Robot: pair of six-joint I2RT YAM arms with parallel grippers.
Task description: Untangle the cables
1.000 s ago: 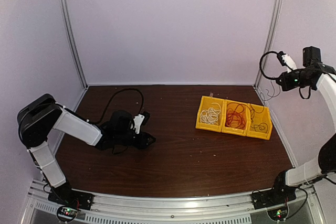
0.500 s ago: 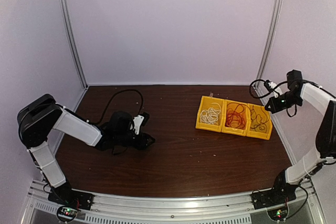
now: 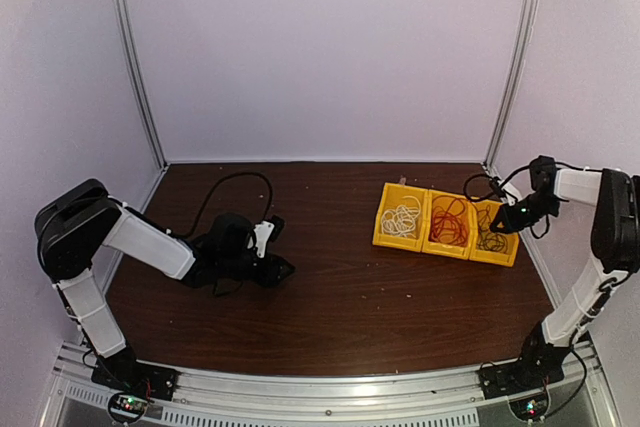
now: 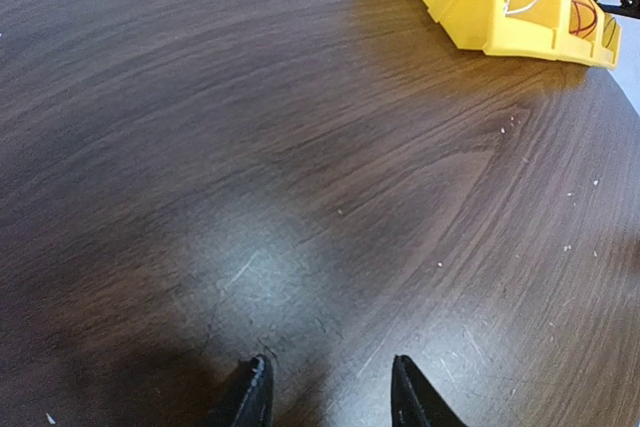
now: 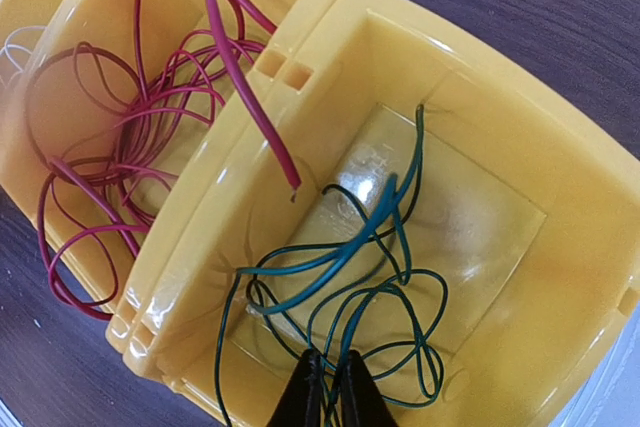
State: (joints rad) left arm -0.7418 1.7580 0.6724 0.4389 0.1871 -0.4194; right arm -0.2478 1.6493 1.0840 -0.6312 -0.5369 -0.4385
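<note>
Three joined yellow bins stand at the right of the table. The left bin holds the white cable, the middle one the red cable, the right one the dark cable. In the right wrist view the dark cable is a teal-green loose coil on the bin floor. My right gripper is opening around a strand of it, just above the right bin. One end of the red cable hangs over the divider into the right bin. My left gripper is open and empty, low over the table.
The left arm lies low on the left half of the brown table, with its thick black cable looping behind it. The bins show at the top right of the left wrist view. The right wall stands close behind the right arm.
My right arm has come down from high by the right wall to the right bin, bringing the dark cable down into it. The left arm has not moved.
</note>
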